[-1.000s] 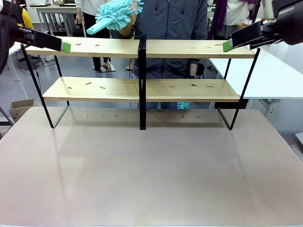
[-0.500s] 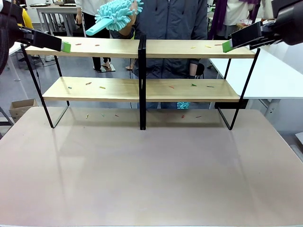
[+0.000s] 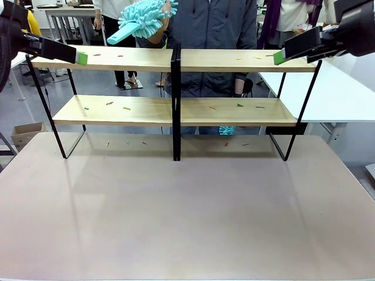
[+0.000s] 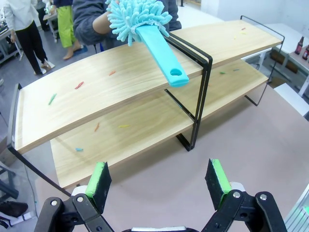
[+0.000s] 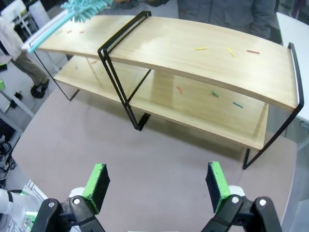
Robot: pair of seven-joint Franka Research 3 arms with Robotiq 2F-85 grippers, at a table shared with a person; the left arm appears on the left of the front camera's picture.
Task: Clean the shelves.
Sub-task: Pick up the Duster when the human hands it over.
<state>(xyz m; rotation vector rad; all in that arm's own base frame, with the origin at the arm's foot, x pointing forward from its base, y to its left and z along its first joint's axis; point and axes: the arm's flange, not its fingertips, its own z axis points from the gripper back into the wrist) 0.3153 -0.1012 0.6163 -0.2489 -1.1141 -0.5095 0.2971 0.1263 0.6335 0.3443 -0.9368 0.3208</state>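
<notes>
While the shelves [image 3: 234,111] are standing across the far part of the table [image 3: 187,222], a fluffy turquoise duster [image 3: 143,16] is being held above the left half of the upper board, near the central black upright. It is being gripped at its head end by a person's hand [image 3: 157,36] reaching from behind the rack. The flat handle is slanting down toward the board; whether it is touching the wood cannot be told. Small coloured scraps [image 3: 124,108] are being carried on both of the 2 boards, and a few more are lying on the table beneath the rack.

The left gripper [image 4: 158,170] is being held with its jaws spread wide and nothing between its 2 green pads. It is being held up by the left end of the upper board, apart from the rack. The right gripper [image 5: 155,171] is likewise being held spread and empty, up by the right end of the upper board.
</notes>
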